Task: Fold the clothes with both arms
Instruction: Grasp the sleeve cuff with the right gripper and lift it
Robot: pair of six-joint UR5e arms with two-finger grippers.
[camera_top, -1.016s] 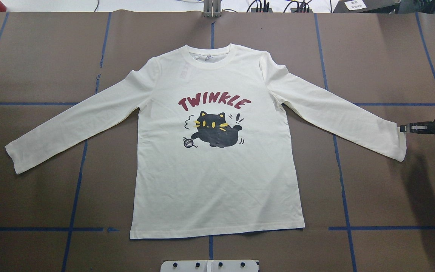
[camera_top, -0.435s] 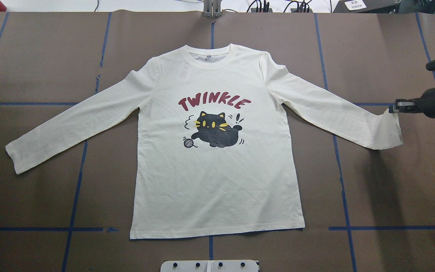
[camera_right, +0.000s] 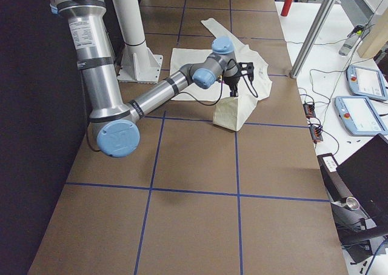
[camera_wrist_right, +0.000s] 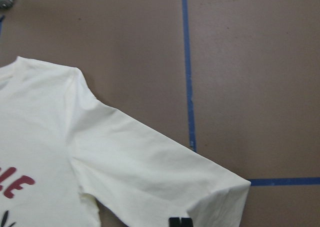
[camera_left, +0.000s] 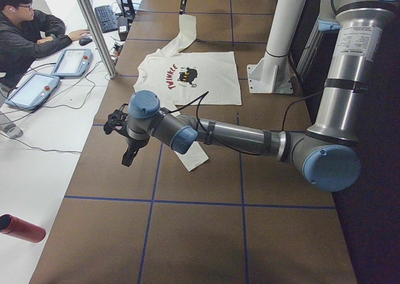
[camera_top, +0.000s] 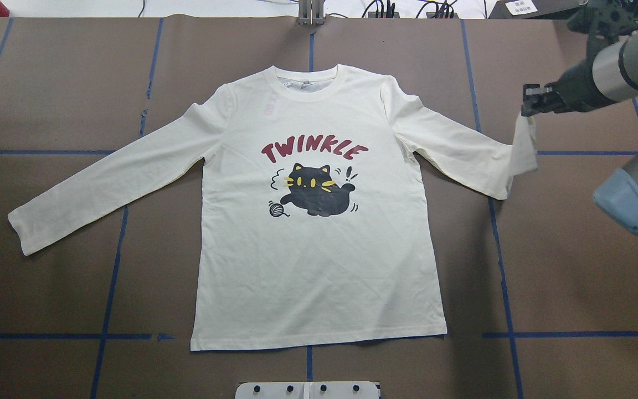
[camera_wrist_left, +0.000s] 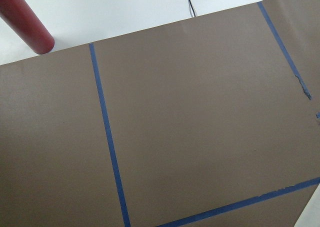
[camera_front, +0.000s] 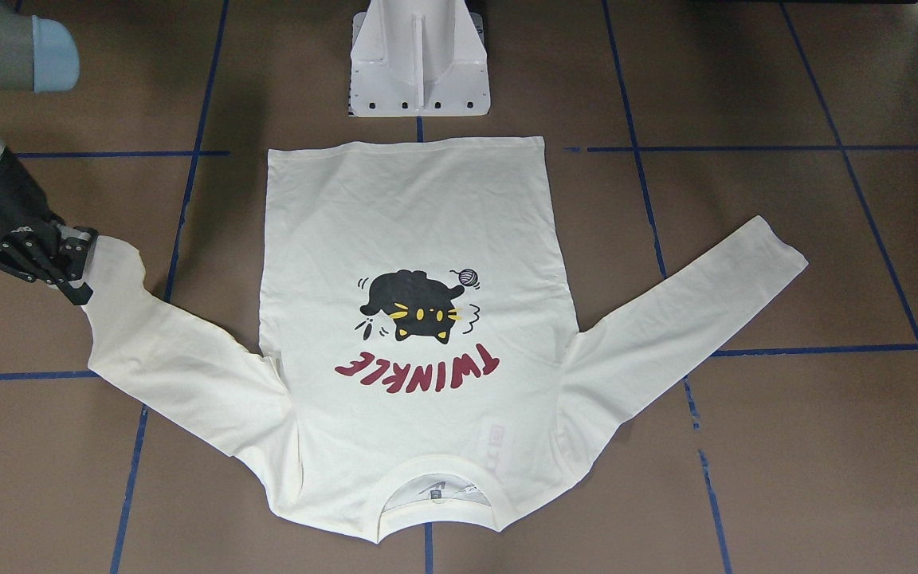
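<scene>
The shirt (camera_top: 319,266) lies flat, print up, in the middle of the table (camera_top: 574,277), with its collar at 12 o'clock in the overhead view. The right gripper (camera_top: 530,105) is clamped on the cuff (camera_top: 525,141) of the 3 o'clock sleeve and holds it off the table, the end hanging below the jaws. The other sleeve (camera_top: 103,185), out toward 8 o'clock, lies spread and untouched. The left gripper (camera_left: 126,152) hangs over bare table beyond it; whether it is open cannot be told. Folding looks barely begun: no fold is laid, and both sleeves and the body remain.
</scene>
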